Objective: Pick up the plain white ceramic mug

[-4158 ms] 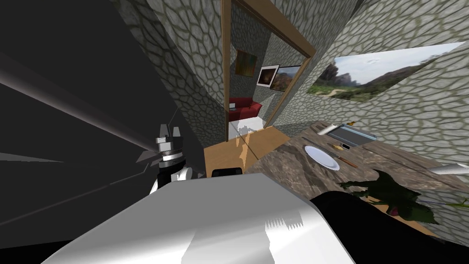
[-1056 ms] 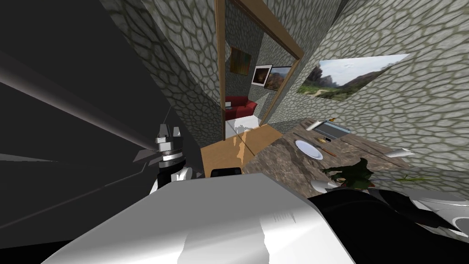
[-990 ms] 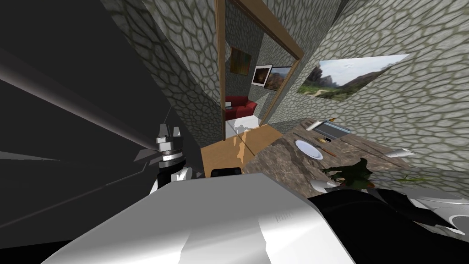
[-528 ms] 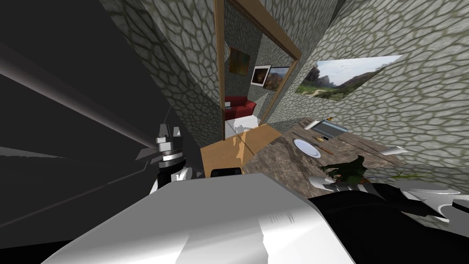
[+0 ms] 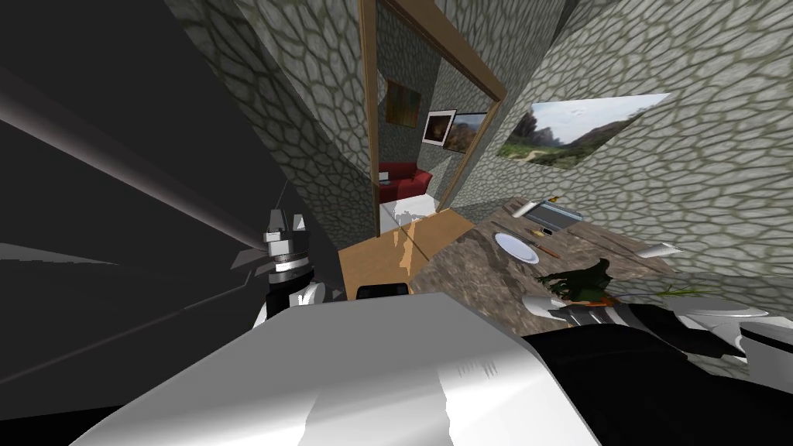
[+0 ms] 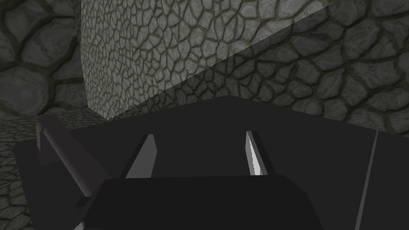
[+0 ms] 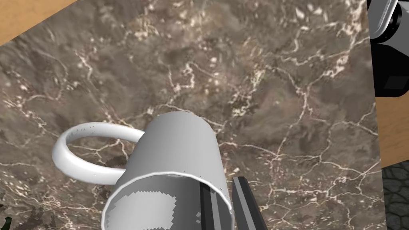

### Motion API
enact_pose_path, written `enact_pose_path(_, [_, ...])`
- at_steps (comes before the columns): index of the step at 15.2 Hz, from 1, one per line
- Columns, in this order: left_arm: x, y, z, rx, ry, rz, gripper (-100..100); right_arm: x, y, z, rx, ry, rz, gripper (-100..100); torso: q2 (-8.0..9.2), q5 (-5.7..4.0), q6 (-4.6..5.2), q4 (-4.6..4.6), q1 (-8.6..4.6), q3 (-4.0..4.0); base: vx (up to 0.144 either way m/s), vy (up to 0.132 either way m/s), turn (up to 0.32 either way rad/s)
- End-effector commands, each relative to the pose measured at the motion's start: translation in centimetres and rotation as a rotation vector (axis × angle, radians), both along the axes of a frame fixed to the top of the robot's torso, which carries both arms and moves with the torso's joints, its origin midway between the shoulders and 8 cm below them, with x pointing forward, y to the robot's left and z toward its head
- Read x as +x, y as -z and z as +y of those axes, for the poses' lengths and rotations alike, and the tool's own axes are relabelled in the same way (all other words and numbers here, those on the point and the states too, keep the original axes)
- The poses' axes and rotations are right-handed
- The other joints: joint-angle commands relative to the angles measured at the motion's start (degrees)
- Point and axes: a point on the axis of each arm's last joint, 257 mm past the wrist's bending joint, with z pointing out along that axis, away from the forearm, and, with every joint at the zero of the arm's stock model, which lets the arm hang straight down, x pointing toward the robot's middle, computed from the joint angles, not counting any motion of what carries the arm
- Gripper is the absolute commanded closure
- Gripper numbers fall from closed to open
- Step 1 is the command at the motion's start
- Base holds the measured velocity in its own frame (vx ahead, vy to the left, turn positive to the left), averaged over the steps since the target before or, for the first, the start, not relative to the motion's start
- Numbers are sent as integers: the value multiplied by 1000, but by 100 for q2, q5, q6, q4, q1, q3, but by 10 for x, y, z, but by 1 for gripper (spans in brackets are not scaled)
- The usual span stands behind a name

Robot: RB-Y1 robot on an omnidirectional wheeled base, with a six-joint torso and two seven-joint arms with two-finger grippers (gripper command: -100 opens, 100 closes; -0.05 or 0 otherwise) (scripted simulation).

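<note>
Mug (image 7: 179,147): plain white-grey, smooth cylinder, no markings. A ring handle (image 7: 80,159) sticks out to one side. The open mouth faces the wrist camera, seen at a tilt.

Right claw (image 7: 222,187): clamped on the mug's wall, on the side away from the handle. One finger (image 7: 209,207) is inside the mouth and the other outside, nearly together with the rim between them.

The mug is over the bench (image 7: 259,80), near its edge. Cannot tell whether the base touches.

Bench: dark brown marble, white veining. Light wooden floor (image 5: 387,255) lies beyond its edge.

Further along the bench, head view: a leafy green plant (image 5: 585,280), then a white plate (image 5: 516,247), then a grey tray (image 5: 559,216) by the wall.

The stone walls (image 5: 697,178) are grey and cobbled, with a landscape picture (image 5: 577,130) above the bench. A doorway shows a red sofa (image 5: 403,180) beyond.

Right arm (image 5: 674,333): comes in low from the right and ends beside the plant.

Left claw (image 6: 199,155): fingers apart, empty, held up at my left side.
</note>
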Motion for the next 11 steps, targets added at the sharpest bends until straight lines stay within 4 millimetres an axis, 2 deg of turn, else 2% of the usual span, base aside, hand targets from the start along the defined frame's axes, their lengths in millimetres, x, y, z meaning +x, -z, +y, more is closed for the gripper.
enact_pose_path(1, [0,0,0,0,0,0,0,16,-21,-16,-42,15,-34,100,0,0,0,0,0,0,-21,3,-96])
enact_pose_path(3, [0,0,0,0,0,0,0,10,-18,-15,-38,11,-11,100,7,12,1,3,4,4,-37,5,-69])
enact_pose_path(5, [0,0,0,0,0,0,0,16,-15,-12,-32,-3,-6,100,7,13,1,3,6,5,-15,4,0])
enact_pose_path(6, [0,0,0,0,0,0,0,10,-13,-11,-30,-4,12,100,3,12,0,2,7,2,0,2,14])
enact_pose_path(7, [0,0,0,0,0,0,0,33,-39,-28,-79,8,-40,100,-1,12,2,1,7,0,-16,9,-92])
enact_pose_path(9, [0,0,0,0,0,0,0,40,-37,-26,-73,-3,-43,100,3,30,2,4,12,3,-33,10,-82])
enact_pose_path(11, [0,0,0,0,0,0,0,22,-31,-24,-69,-3,10,100,3,28,4,4,14,4,-14,-2,27])
